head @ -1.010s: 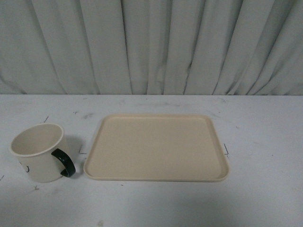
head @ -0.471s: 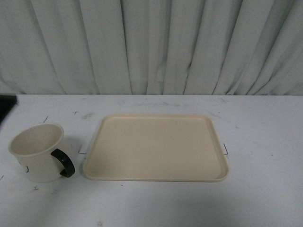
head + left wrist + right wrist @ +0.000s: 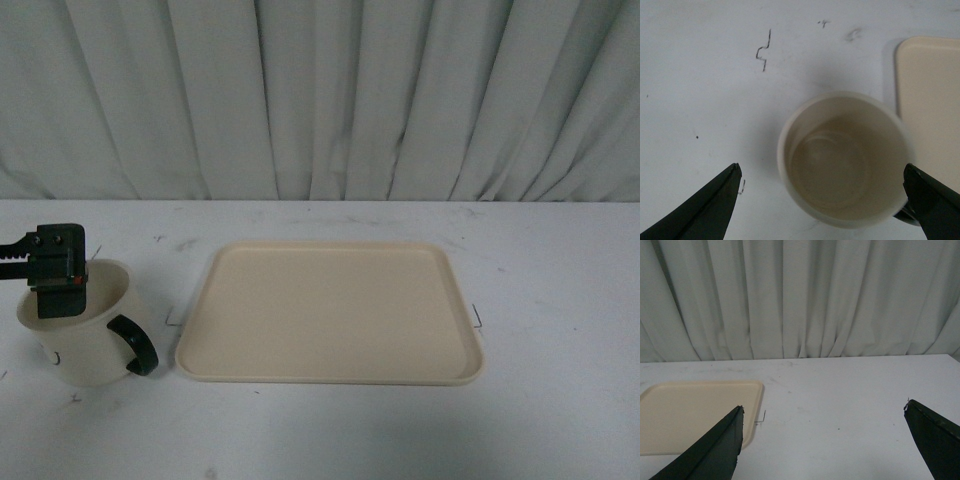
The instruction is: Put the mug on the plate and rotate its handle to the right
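Note:
The cream-white mug (image 3: 92, 350) stands upright on the table, left of the beige plate (image 3: 330, 310). Its black handle (image 3: 137, 346) points toward the plate and the front edge. My left gripper (image 3: 57, 298) hangs open over the mug's far left rim. In the left wrist view, the mug (image 3: 845, 160) lies between the wide-spread fingers of that gripper (image 3: 822, 169), and the fingers (image 3: 715, 210) touch nothing. A sliver of the handle (image 3: 904, 218) shows beside one finger. My right gripper (image 3: 822, 407) is open over bare table, with the plate (image 3: 695, 415) off to its side.
A pale pleated curtain (image 3: 320, 100) closes off the back of the white table (image 3: 560, 300). Small black pen marks (image 3: 764, 52) dot the tabletop near the mug. The plate's corner (image 3: 930, 100) lies close beside the mug.
My left gripper has come in from the left edge and now hangs over the mug. The mug and plate have stayed in place.

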